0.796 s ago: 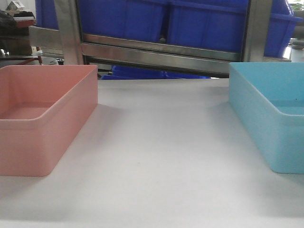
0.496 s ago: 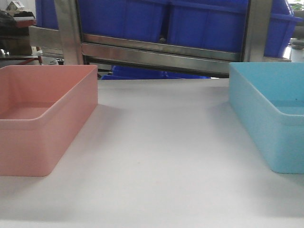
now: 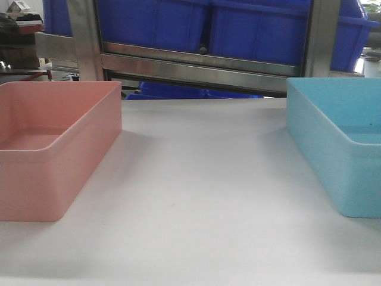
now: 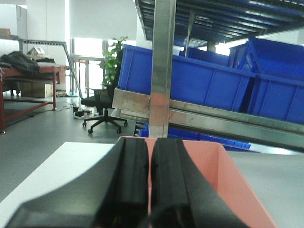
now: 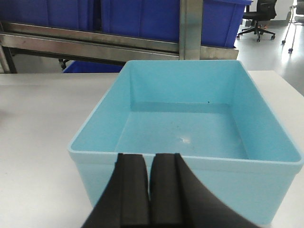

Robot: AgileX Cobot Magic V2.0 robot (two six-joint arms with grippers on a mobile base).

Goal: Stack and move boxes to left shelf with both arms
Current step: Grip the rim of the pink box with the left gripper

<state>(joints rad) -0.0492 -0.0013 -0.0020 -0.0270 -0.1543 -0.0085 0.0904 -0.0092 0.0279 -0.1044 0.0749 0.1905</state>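
The salmon pink box (image 3: 56,149) stands open on the left of the white table (image 3: 196,196), and the light blue box (image 3: 336,143) stands on the right. Both are empty and sit apart. In the left wrist view my left gripper (image 4: 149,142) is shut, with only a hairline gap, above the near end of the pink box (image 4: 216,164). My right gripper (image 5: 150,157) is shut just in front of the near wall of the blue box (image 5: 190,126), with nothing between its fingers. I cannot tell which part of the steel rack (image 3: 196,67) behind the table is the left shelf.
Dark blue storage bins (image 3: 196,24) fill the rack behind the table, and another bin (image 3: 178,91) sits below its bar. A steel post (image 4: 163,66) rises just beyond the pink box. An office chair (image 4: 102,107) and a bench (image 4: 28,71) stand on the floor to the left.
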